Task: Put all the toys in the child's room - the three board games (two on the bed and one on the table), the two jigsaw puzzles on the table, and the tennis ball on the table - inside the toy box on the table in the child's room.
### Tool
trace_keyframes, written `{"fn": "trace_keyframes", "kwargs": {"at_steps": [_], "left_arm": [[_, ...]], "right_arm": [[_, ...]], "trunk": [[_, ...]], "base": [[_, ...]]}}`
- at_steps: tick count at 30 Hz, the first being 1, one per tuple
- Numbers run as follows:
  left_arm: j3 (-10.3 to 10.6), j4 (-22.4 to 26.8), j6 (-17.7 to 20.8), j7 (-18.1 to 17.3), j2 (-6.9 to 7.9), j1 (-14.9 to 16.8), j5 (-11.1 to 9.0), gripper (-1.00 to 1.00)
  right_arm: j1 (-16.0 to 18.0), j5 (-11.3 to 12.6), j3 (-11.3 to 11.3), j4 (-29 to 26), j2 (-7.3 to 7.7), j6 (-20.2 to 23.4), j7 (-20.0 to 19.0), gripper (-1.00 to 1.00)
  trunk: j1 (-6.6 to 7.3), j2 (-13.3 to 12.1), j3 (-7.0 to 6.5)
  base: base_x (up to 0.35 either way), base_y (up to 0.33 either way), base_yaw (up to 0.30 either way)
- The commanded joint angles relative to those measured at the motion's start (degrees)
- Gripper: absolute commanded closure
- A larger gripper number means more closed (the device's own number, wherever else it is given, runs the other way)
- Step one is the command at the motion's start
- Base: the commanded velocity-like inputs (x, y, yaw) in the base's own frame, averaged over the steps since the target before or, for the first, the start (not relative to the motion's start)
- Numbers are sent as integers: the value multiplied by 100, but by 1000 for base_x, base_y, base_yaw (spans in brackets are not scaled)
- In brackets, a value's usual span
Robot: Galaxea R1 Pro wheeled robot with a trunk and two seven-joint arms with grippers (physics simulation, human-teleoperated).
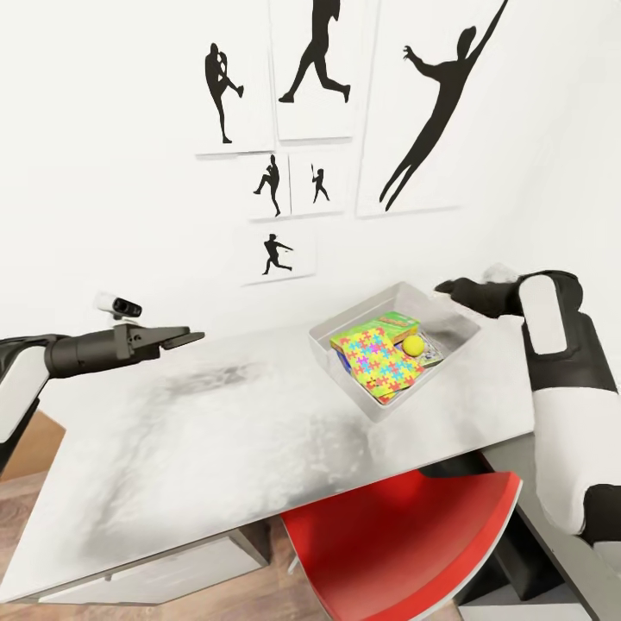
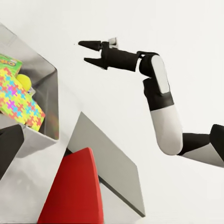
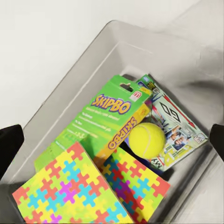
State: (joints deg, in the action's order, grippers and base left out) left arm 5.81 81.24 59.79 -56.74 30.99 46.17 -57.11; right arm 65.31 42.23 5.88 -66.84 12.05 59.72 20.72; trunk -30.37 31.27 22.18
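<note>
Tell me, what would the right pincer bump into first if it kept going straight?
Probably the yellow tennis ball, lying beside the green Skip-Bo box inside the grey plastic toy box; depth is unclear.

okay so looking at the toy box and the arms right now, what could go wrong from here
The toy box sits toward the back of the table, by the wall; a bump from the right gripper, open above it, might shove it aside. The tennis ball rests loose on the stacked games and puzzle boxes, so a jolt could roll it out. The left gripper hovers well above the table and is unlikely to scrape it when moving.
</note>
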Motion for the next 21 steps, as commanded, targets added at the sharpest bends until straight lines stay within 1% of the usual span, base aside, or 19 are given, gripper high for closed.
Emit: {"fn": "trace_keyframes", "kwargs": {"at_steps": [1, 2, 3, 4, 5, 6, 7, 9, 11, 12, 13, 14, 16, 17, 19, 20, 21], "left_arm": [[9, -8, 21, -18, 43, -45, -2, -100], [9, -10, 21, -19, 64, -74, 0, -100], [5, -14, 21, -20, 106, -131, 2, -100], [0, -16, 21, -23, 145, -190, 1, -100], [0, -17, 21, -25, 166, -217, 0, -100], [-3, -18, 20, -27, 204, -267, -2, -100], [-5, -20, 19, -28, 220, -290, -2, -100], [-7, -25, 17, -42, 279, -387, -2, -100], [-8, -27, 16, -54, 310, -439, -2, -100], [-9, -28, 17, -76, 337, -485, -3, -100], [-9, -28, 19, -91, 349, -505, -5, -100], [-9, -28, 20, -135, 375, -536, -7, -100], [-9, -28, 21, -196, 403, -563, -8, -100], [-9, -29, 21, -233, 420, -579, -8, -100], [-9, -29, 21, -372, 471, -637, -14, -100], [-9, -32, 21, -484, 505, -691, -12, -100], [-9, -33, 21, -544, 522, -726, -12, -100]], "right_arm": [[-191, 230, 225, -276, 47, 28, -108, -100], [-301, 325, 318, -408, 81, 28, -188, -100], [-547, 564, 466, -667, 170, 28, -342, -100], [-828, 876, 578, -914, 292, 28, -503, -100], [-982, 1062, 627, -1029, 365, 28, -586, -100], [-1309, 1499, 732, -1244, 527, 28, -769, -100], [-1481, 1743, 788, -1344, 613, 28, -866, -100], [-2234, 2807, 1060, -1720, 914, 28, -1308, -100], [-2642, 3321, 1223, -1846, 1020, 28, -1551, -100], [-3052, 3765, 1416, -1935, 1089, 28, -1820, -100], [-3253, 3957, 1523, -1971, 1112, 28, -1965, -100], [-3645, 4261, 1746, -2023, 1135, 28, -2286, -100], [-4008, 4459, 1954, -2057, 1137, 28, -2655, -100], [-4344, 4585, 2126, -2079, 1130, 28, -3082, -100], [-4654, 4659, 2239, -2094, 1115, 28, -3557, -100], [-4936, 4701, 2309, -2106, 1086, 28, -4040, -100], [-5065, 4715, 2335, -2113, 1064, 28, -4274, -100]], "trunk": [[-3, 8, 4], [-3, 8, -1], [-3, 8, -8], [-3, 8, -15], [-3, 8, -22], [-3, 8, -30], [-3, 8, -38], [-3, 8, -54], [-3, 8, -71], [-3, 8, -80], [-3, 8, -88], [-3, 8, -96], [-3, 8, -113], [-3, 8, -122], [-3, 8, -139], [-3, 8, -148], [-3, 8, -156]], "base": [[0, 0, -67], [0, 0, -82], [0, 0, -103], [0, 0, -116], [0, 0, -121], [0, 0, -128], [0, 0, -130], [0, 0, -135], [0, 0, -137], [-9, 0, -139], [-26, 0, -139], [-73, 0, -139], [-110, 0, -140], [-172, 0, -140], [-204, 0, -137], [-244, -20, -126], [-253, -37, -120]]}}
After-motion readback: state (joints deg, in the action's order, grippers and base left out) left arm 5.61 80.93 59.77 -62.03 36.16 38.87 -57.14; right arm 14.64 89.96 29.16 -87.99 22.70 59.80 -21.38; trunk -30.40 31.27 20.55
